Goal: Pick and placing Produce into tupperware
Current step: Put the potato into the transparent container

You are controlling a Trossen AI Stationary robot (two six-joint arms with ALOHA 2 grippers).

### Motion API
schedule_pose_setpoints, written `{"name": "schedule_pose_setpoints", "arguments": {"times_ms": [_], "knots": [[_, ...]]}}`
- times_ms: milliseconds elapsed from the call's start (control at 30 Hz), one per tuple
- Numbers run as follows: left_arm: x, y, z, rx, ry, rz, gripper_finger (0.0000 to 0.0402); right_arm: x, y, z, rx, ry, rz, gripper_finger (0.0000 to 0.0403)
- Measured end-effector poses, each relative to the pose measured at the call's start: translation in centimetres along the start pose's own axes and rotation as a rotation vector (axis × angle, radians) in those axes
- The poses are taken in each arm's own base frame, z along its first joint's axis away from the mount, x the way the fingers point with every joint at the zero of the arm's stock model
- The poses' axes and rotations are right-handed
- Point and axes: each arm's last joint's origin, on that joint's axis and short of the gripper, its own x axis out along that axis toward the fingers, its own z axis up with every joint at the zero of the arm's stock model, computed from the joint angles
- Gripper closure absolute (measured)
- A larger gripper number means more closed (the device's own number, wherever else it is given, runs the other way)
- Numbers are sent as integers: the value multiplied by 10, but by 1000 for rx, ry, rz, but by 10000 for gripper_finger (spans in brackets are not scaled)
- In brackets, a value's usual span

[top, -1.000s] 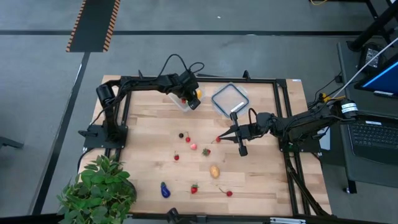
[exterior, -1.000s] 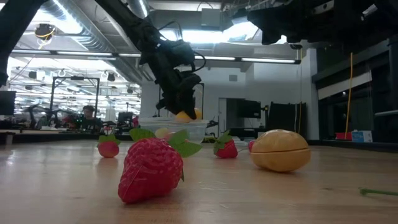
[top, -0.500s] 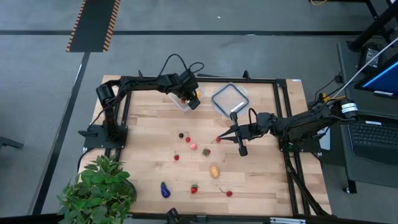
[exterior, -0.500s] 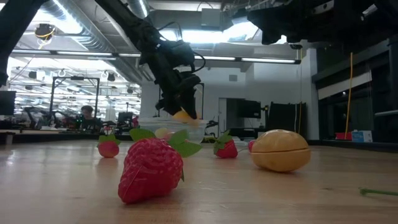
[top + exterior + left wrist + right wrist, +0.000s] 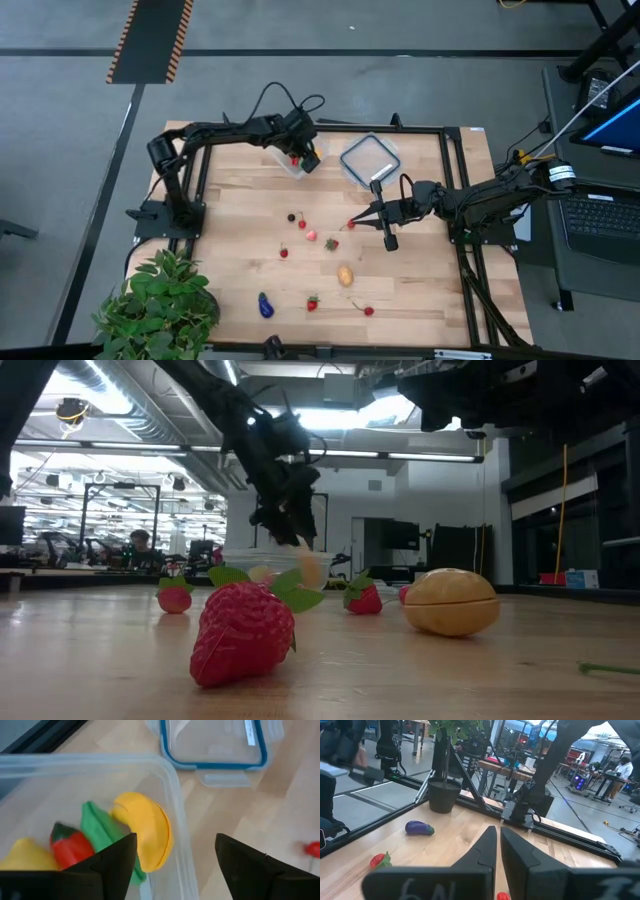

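Hovering my left gripper (image 5: pixel 175 852), jaws apart, over the tupperware (image 5: pixel 172 795); right gripper (image 5: pixel 498 845) is pinched together. That potato (image 5: pixel 345 274) looks light, hard, slippery: I'd grab its middle.

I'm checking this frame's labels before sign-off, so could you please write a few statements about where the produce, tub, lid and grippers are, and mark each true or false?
1. The left gripper is open above the tupperware. True.
2. A yellow piece lies inside the tupperware. True.
3. The lid is snapped onto the tupperware. False: it lies flat on the table beside the tub.
4. The right gripper holds a strawberry. False: its fingers are shut and hold nothing.
5. The purple eggplant is already in the tupperware. False: it lies on the table near the potted plant.
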Motion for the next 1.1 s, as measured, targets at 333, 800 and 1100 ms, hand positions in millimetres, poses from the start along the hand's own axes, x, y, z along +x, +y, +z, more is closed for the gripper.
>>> {"name": "schedule_pose_setpoints", "arguments": {"times_ms": [333, 800, 1100], "knots": [[-69, -27, -4, 57, -59, -14, 144, 0, 0, 0, 4, 1, 0, 375], [-114, -114, -134, 283, -442, -154, 144, 0, 2, -1, 62, 10, 13, 375], [-132, -127, -214, 469, -706, -446, 144, 6, 16, 12, 144, -32, 71, 375]]}}
